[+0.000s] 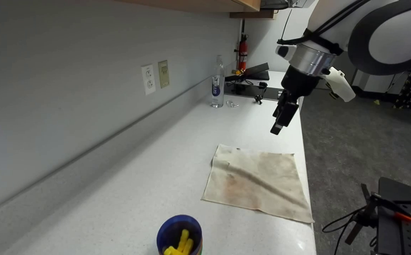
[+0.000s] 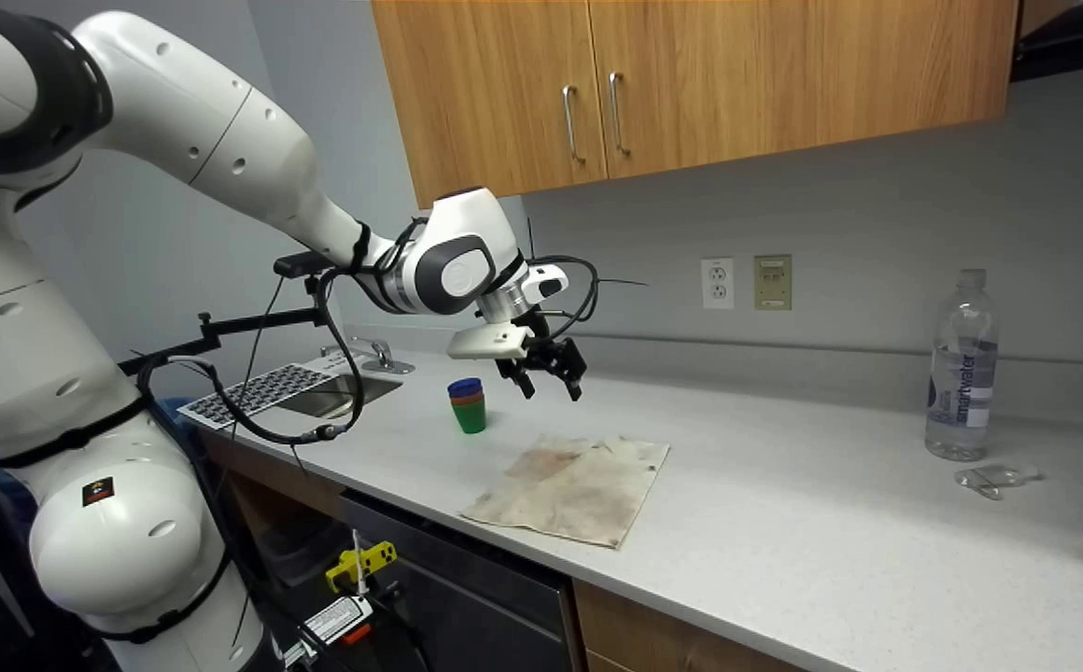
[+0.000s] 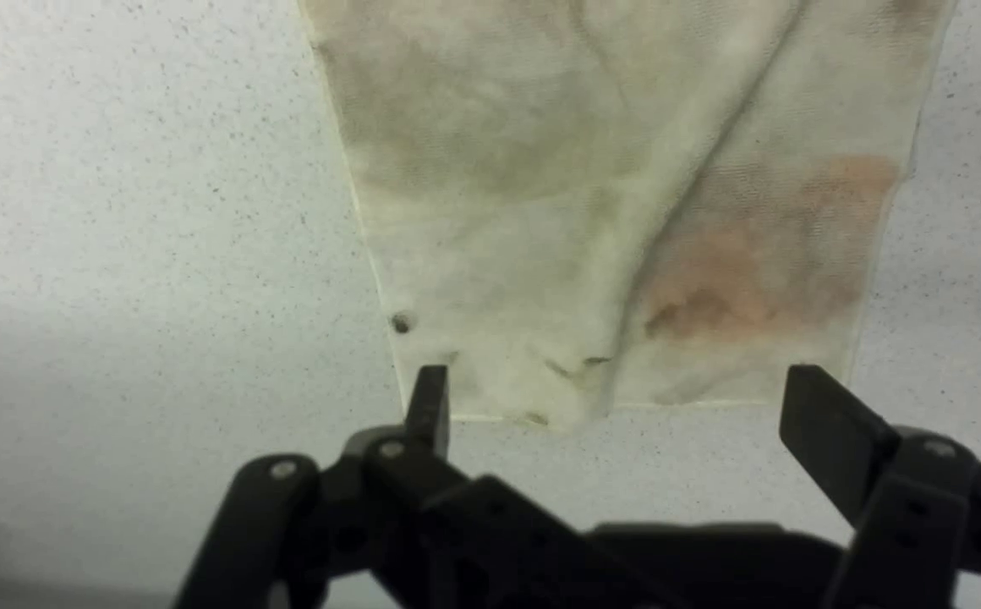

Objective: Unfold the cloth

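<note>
A smartwater bottle [image 2: 961, 383] stands on the tabletop [image 2: 784, 523], well apart from the cloth [image 2: 579, 490], a small clear object [image 2: 988, 479] just beside it; nearer the cloth stands a stack of blue, orange and green cups [image 2: 469, 411], yellow pieces [image 1: 183, 240] in the top one; the pincer [image 3: 617, 372] hangs above, gaping wide, hiding bits of the cloth's edge in the wrist view; the cloth lies spread near the tabletop's front edge, beige with pinkish-brown stains, a long crease running diagonally.
</note>
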